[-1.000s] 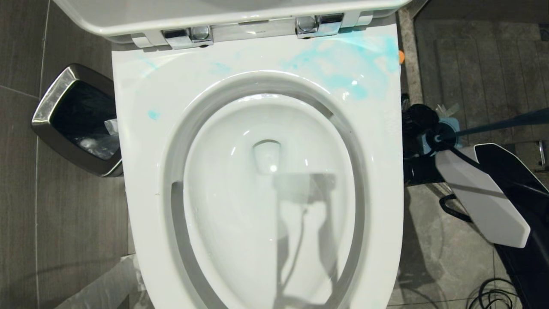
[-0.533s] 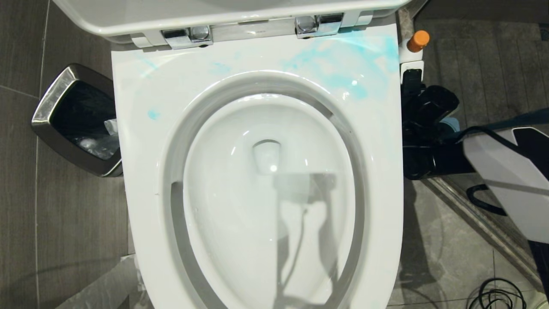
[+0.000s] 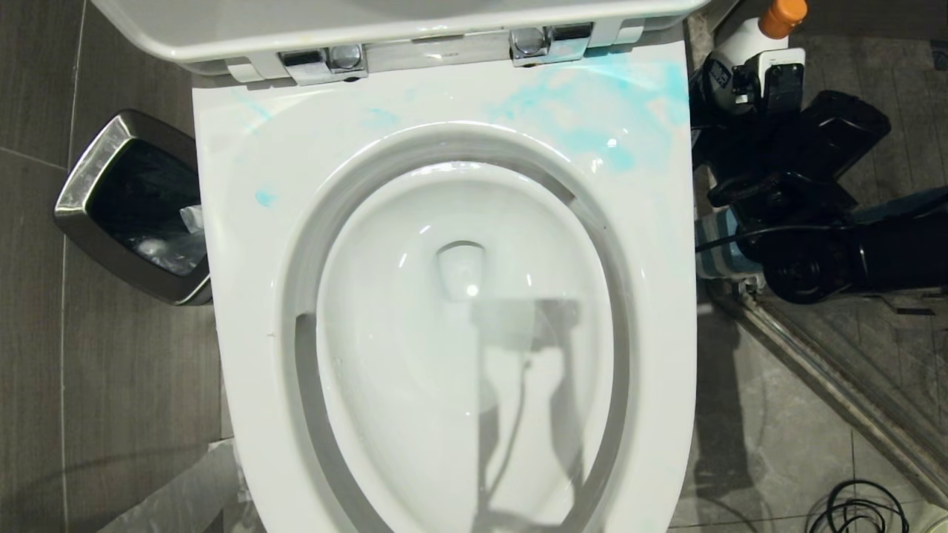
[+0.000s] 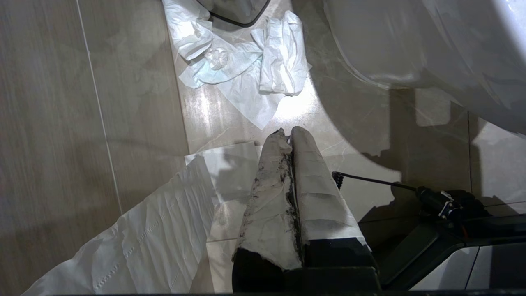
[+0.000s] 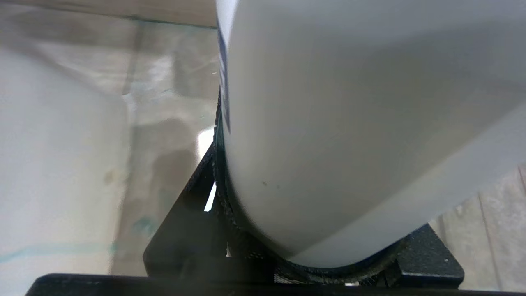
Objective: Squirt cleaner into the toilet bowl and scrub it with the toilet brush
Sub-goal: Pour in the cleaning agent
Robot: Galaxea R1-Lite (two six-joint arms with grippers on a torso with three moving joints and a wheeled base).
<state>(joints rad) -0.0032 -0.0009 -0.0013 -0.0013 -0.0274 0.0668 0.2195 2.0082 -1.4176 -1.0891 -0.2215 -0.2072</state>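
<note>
The white toilet bowl (image 3: 459, 348) fills the middle of the head view, and its seat (image 3: 652, 244) has blue smears near the hinges. Beside the seat's far right corner, my right gripper (image 3: 749, 72) is shut on the cleaner (image 3: 740, 46), a white bottle whose orange cap (image 3: 785, 13) points to the far right. In the right wrist view the bottle's body (image 5: 349, 123) sits between the black jaws. Under that arm lie the toilet brush handle (image 3: 907, 201) and its striped base (image 3: 720, 253). My left gripper (image 4: 287, 133) hangs shut and empty over the floor.
A steel-rimmed waste bin (image 3: 92, 159) stands left of the toilet. The raised lid (image 3: 370, 29) runs along the back. Crumpled tissue (image 4: 246, 61) and a flat sheet (image 4: 135, 238) lie on the floor by the left arm. A metal floor strip (image 3: 837, 370) and a coiled cable (image 3: 859, 507) lie to the right.
My right arm has lifted the cleaner from low beside the seat up and toward the far right corner. The arm's white cover has left the view.
</note>
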